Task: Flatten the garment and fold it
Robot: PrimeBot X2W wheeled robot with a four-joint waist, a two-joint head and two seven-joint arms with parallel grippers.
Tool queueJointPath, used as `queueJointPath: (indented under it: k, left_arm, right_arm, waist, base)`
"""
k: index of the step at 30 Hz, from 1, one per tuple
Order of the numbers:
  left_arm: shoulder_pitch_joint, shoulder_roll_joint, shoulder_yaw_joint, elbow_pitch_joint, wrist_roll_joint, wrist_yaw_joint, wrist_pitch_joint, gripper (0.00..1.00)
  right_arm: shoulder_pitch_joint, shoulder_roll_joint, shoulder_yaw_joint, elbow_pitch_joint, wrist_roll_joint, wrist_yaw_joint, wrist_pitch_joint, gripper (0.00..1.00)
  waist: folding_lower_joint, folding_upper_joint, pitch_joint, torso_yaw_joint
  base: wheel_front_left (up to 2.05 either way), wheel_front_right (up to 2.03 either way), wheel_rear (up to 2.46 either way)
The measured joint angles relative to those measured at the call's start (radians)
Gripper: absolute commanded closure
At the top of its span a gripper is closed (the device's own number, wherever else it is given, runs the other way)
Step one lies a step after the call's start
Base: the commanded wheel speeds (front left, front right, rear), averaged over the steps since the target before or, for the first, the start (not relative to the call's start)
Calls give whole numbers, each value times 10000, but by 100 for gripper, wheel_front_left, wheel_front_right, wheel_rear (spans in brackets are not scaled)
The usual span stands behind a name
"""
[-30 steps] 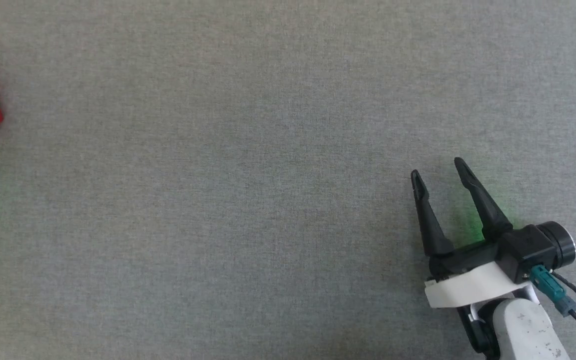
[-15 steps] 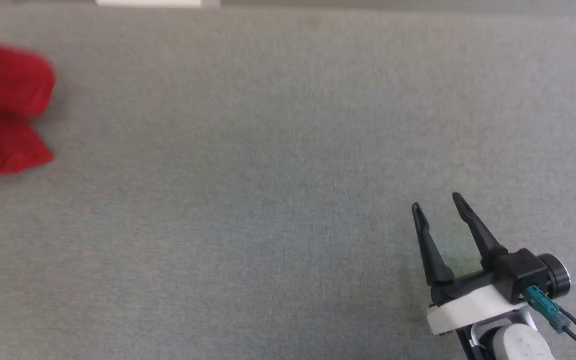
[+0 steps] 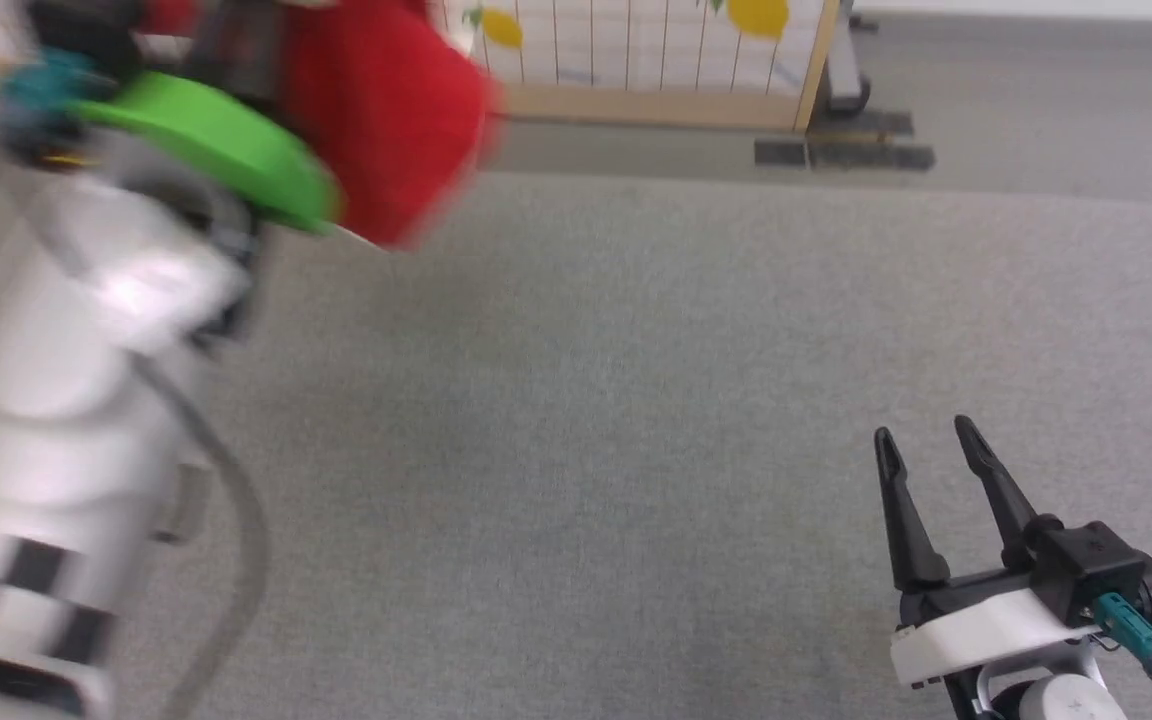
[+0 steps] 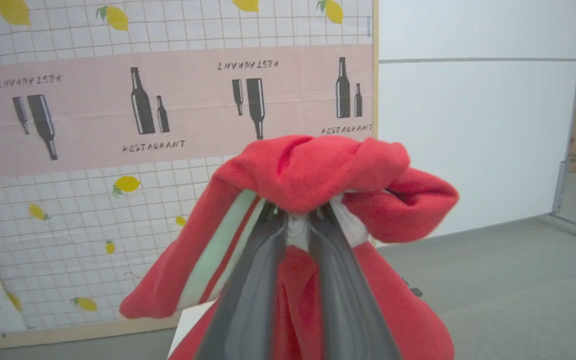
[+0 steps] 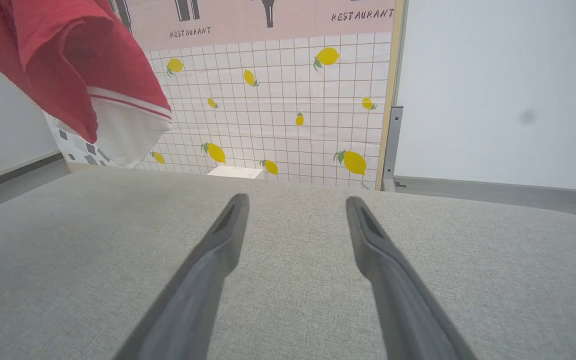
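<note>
Though bunched far left a second before, garment (image 4: 308, 170) hoisted clear of surface (image 3: 576, 400), clamped in left fingers (image 4: 253, 290), right fingers (image 3: 901, 515) spread wide, empty, panel (image 4: 193, 105) printed RESTAURANT.

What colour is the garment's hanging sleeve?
White sleeve with red-striped trim; best in right wrist view.

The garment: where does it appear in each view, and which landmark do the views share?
Head view: garment top left, blurred.
Left wrist view: centre, bunched at the left gripper.
Right wrist view: top left corner, hanging.
Shared landmark: the lemon screen.
</note>
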Motion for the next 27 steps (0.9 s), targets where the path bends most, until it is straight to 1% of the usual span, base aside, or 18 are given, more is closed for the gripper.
queueJointPath:
  k: [3,5,8,10,12,14,17,22,23,27]
  left_arm:
    - [573,-1051,-529,-351,274,313,-209,100]
    - [1093,-1699,-853,-368,295,424,-299,100]
    - [2049,-2688,-1354,-228,291,470,-416,100]
    - [2709,-3198,-1722,0,326,468,-468,100]
    - [3211,-3413,-2086,301,476,458,-497,100]
    - [3628,-3478,-2395,738,732,426,-500,100]
    - [4153,-3432,-2708,1647,995,347,-512,100]
    - [4343,-3218,-2709,2698,1026,174,-539,99]
    - [4343,-3198,-2711,2853,1026,104,-541,0]
    - [4340,-3195,-2489,2907,1064,50,-541,0]
  right_arm:
    - [35,4,-81,-2,15,0,0,0]
    - [71,0,-163,-10,15,0,0,0]
    - [80,-6,-257,-13,15,0,0,0]
    - [81,-4,-293,-15,15,0,0,0]
    - [81,-6,-337,-19,19,0,0,0]
    - [81,-6,-364,-17,21,0,0,0]
    - [81,-8,-326,10,23,0,0,0]
    - [81,-6,-259,132,69,0,0,0]
    - [82,-8,-253,167,92,0,0,0]
    - [83,-6,-238,313,98,0,0,0]
  waist:
    - [0,0,-291,-167]
    - [0,0,-388,-331]
    - [0,0,-462,-634]
    - [0,0,-453,-873]
    - [0,0,-416,-1068]
    - [0,0,-349,-1226]
    - [0,0,-172,-1368]
    - [0,0,21,-1386]
    - [0,0,29,-1350]
    - [0,0,-43,-1166]
  base:
    - [0,0,0]
    - [0,0,0]
    - [0,0,0]
    - [0,0,0]
    - [0,0,0]
    - [0,0,0]
    - [0,0,0]
    - [0,0,0]
    - [0,0,0]
    - [0,0,0]
